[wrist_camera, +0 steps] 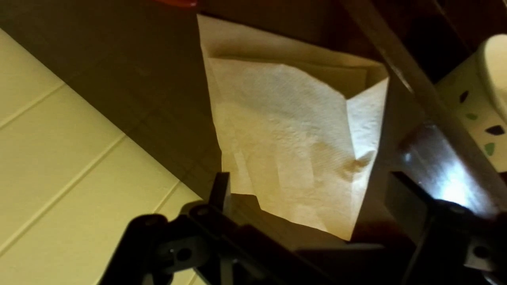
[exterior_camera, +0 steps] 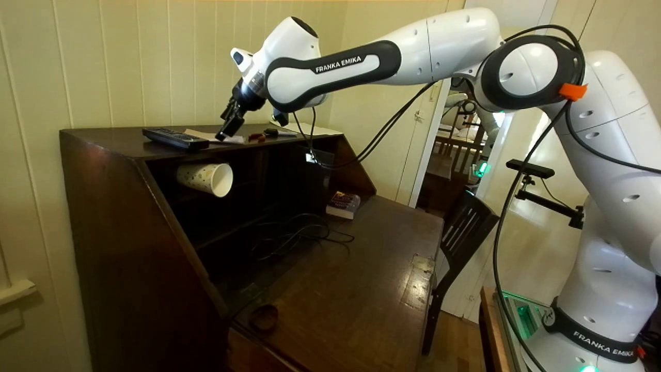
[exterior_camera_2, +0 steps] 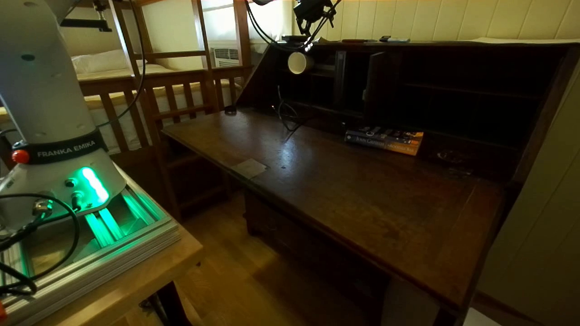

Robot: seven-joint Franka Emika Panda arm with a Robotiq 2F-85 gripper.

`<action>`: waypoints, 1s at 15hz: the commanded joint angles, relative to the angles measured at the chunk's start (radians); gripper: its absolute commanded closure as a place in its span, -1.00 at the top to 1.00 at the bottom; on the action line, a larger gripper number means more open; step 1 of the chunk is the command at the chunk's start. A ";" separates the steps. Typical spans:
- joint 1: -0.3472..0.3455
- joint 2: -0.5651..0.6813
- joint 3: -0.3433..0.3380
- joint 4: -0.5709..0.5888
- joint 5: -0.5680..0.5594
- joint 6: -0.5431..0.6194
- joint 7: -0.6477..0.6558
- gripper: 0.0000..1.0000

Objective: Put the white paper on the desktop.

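Observation:
The white paper [wrist_camera: 293, 130] lies on the desk's narrow top shelf in the wrist view; it is thin, creased and folded, with a raised flap on its right side. Part of it shows under the gripper in an exterior view [exterior_camera: 236, 139]. My gripper [wrist_camera: 311, 178] is open, with its fingers apart on either side of the paper's near end and nothing held. In an exterior view the gripper [exterior_camera: 224, 126] points down at the top shelf, its tips close to the paper; I cannot tell if they touch. The desktop [exterior_camera: 361, 274] is the broad brown surface below, also in an exterior view [exterior_camera_2: 362, 194].
A black remote [exterior_camera: 174, 138] and small red items [exterior_camera: 256, 137] lie on the top shelf. A patterned cup [exterior_camera: 206, 178] juts from a cubby beneath. A book [exterior_camera_2: 384, 139] and loose cables [exterior_camera: 310, 232] lie on the desktop. A panelled wall [wrist_camera: 79, 190] stands behind the shelf.

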 commanded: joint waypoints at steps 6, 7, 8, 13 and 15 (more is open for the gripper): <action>-0.008 0.023 -0.021 0.046 -0.027 -0.058 0.059 0.25; -0.007 0.023 -0.026 0.048 -0.029 -0.068 0.066 0.08; -0.007 0.023 -0.028 0.050 -0.029 -0.078 0.070 -0.06; -0.002 0.023 -0.043 0.064 -0.032 -0.133 0.113 -0.10; -0.004 0.024 -0.044 0.076 -0.026 -0.165 0.139 -0.06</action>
